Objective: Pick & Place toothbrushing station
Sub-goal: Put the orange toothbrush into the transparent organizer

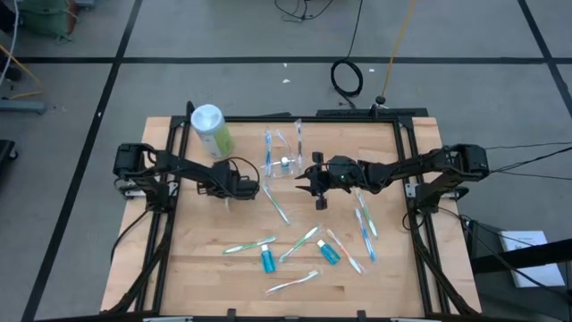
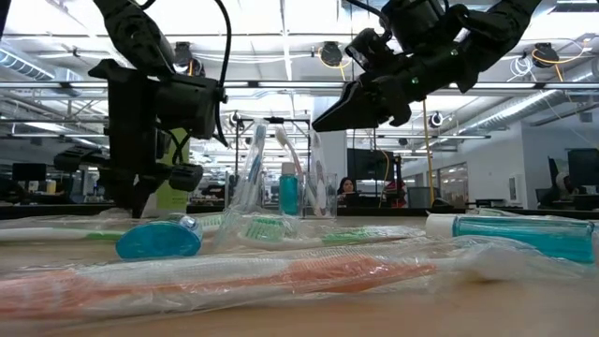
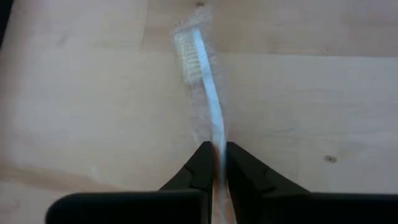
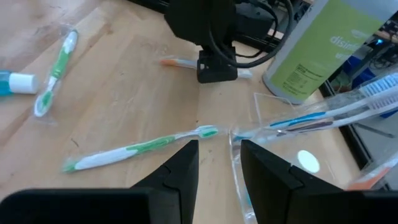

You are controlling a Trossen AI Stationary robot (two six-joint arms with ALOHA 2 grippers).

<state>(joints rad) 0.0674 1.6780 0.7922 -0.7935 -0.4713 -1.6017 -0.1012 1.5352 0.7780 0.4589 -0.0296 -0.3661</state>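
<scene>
Left gripper (image 3: 214, 163) sits low over the table (image 1: 197, 268), at about 9 o'clock from the board's centre in the high view. Its fingers are pressed in on a wrapped orange toothbrush (image 3: 208, 93); the left wrist view shows the handle pinched between the two tips, bristle head pointing away, wrapper lying on the wood.

Right gripper (image 1: 319, 186) hangs near the centre of the table, above the surface in the low view. Fingers spread, nothing between them. Just ahead of them in the right wrist view lies a green toothbrush (image 4: 137, 149).

Clear holder (image 1: 284, 154) stands upright at about 12 o'clock from the table centre, just beside the right gripper at its 11 o'clock. Blue and white brushes lean in it; a small blue tube (image 2: 289, 190) stands inside.

Green canister (image 1: 211, 131), white lid, stands at 9 o'clock of the holder, apart from it.

Loose items across the 6 o'clock half of the table: several wrapped brushes, plus two blue tubes, one (image 1: 266, 259) at 6 o'clock and another (image 1: 327, 251) at 5 o'clock.
</scene>
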